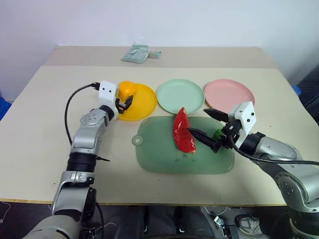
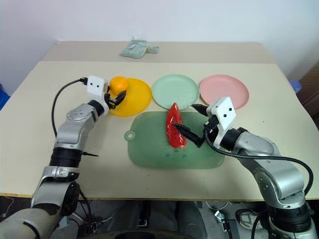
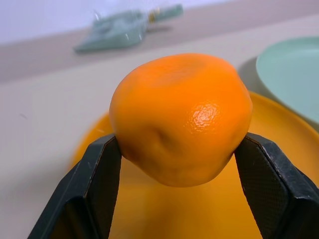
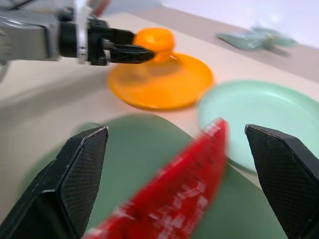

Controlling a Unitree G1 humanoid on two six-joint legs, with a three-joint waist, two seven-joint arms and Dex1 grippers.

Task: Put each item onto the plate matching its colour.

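Note:
My left gripper (image 1: 125, 101) is shut on the round orange fruit (image 3: 182, 117), its black fingers (image 3: 97, 189) pressing both sides. It holds the fruit just over the far left part of the yellow plate (image 1: 145, 102). The mint green plate (image 1: 180, 96) and the pink plate (image 1: 229, 93) stand in a row to its right, both bare. A red watermelon wedge (image 1: 183, 130) lies on the translucent green board (image 1: 159, 154). My right gripper (image 1: 198, 122) is open just right of the wedge, its fingers spread toward it. The small green vegetable (image 1: 218, 133) sits on the board beside that gripper's lower finger.
A pale green cloth pouch (image 1: 137, 53) lies at the table's far edge, behind the plates. The board's ring handle (image 1: 137, 140) points left. Bare tabletop spreads left of my left arm and along the front edge.

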